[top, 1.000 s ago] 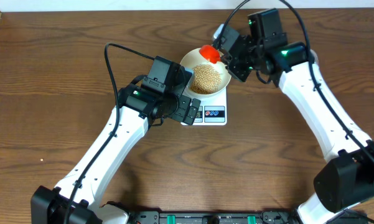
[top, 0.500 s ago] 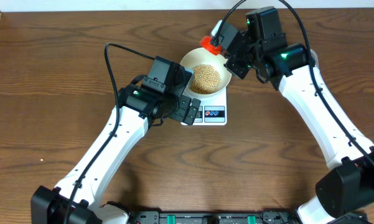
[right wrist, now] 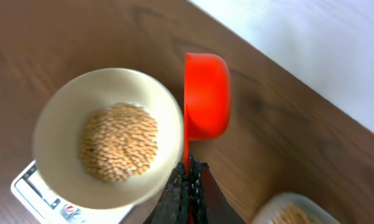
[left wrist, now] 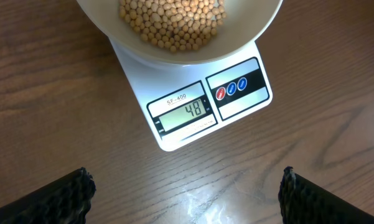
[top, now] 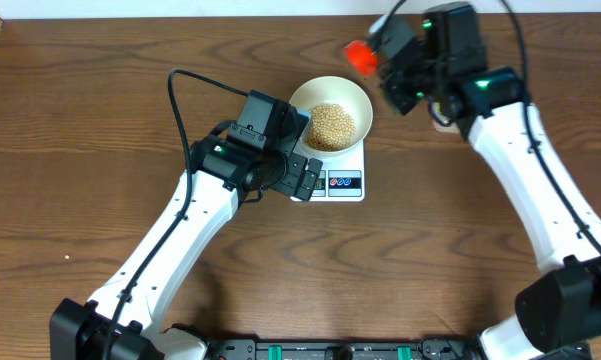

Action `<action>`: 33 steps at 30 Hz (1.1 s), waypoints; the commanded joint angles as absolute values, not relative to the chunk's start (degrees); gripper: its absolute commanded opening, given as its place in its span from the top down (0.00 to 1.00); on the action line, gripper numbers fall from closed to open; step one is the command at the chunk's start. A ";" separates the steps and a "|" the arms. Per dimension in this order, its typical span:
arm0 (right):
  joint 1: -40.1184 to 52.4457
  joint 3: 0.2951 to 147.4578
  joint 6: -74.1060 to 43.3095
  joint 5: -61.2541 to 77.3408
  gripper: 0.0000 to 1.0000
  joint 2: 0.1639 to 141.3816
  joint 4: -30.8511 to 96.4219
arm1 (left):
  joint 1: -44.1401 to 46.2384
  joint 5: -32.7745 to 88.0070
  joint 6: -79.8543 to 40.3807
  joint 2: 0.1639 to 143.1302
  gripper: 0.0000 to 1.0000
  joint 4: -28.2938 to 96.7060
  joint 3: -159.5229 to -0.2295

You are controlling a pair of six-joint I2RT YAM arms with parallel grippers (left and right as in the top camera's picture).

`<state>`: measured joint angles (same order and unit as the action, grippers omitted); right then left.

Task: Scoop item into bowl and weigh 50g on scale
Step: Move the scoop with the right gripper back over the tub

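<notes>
A white-cream bowl (top: 332, 104) holding a heap of tan beans (top: 330, 126) stands on the white scale (top: 342, 184). In the left wrist view the scale (left wrist: 193, 118) reads 48 under the bowl (left wrist: 249, 37) of beans (left wrist: 174, 22). My left gripper (left wrist: 187, 193) is open and empty, hovering over the table just in front of the scale. My right gripper (right wrist: 188, 177) is shut on the handle of a red scoop (right wrist: 206, 96), held in the air to the right of the bowl (right wrist: 56, 118); the scoop (top: 359, 53) looks empty.
A clear tub of beans (right wrist: 292, 211) shows at the lower right of the right wrist view, mostly hidden behind the right arm (top: 500, 130) from overhead. The left arm (top: 195, 215) reaches in from the front left. The table's far edge (top: 180, 18) is close behind.
My right gripper has carried the red scoop from over the bowl's far rim up and to the right, away from the bowl. The left arm has not moved.
</notes>
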<state>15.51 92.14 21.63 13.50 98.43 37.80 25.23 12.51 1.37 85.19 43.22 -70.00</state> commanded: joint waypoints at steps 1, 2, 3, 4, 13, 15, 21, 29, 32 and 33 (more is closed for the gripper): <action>11.94 92.25 16.84 13.87 0.99 96.20 39.07 | 25.15 11.94 1.45 85.73 0.04 43.24 -69.43; 10.87 92.25 16.49 13.85 0.99 96.23 39.86 | 25.15 11.94 1.45 85.73 0.04 43.24 -69.43; 9.76 92.25 16.25 13.85 0.99 96.23 40.75 | 25.15 11.94 1.45 85.73 0.04 43.24 -69.43; 8.64 92.25 16.25 13.85 0.99 96.25 41.67 | 25.15 11.94 1.45 85.73 0.04 43.24 -69.43; -1.83 92.07 10.11 10.55 0.99 96.47 47.27 | 25.15 11.94 1.45 85.73 0.04 43.24 -69.43; -3.49 92.05 7.97 10.55 0.99 96.73 47.68 | 25.15 11.94 1.45 85.73 0.04 43.24 -69.43; -6.31 91.90 5.15 10.39 0.99 98.19 48.66 | 25.15 11.94 1.45 85.73 0.04 43.24 -69.43; -6.55 91.79 4.75 6.17 0.99 101.30 48.86 | 25.15 11.94 1.45 85.73 0.04 43.24 -69.43; -6.55 91.77 4.75 5.87 0.99 102.21 48.90 | 25.15 11.94 1.45 85.73 0.04 43.24 -69.43; -6.55 91.77 4.78 5.87 0.99 102.54 48.90 | 25.15 11.94 1.45 85.73 0.04 43.24 -69.43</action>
<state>-6.31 92.14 5.80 7.16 101.69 48.71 25.23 12.51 1.34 85.19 43.22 -70.00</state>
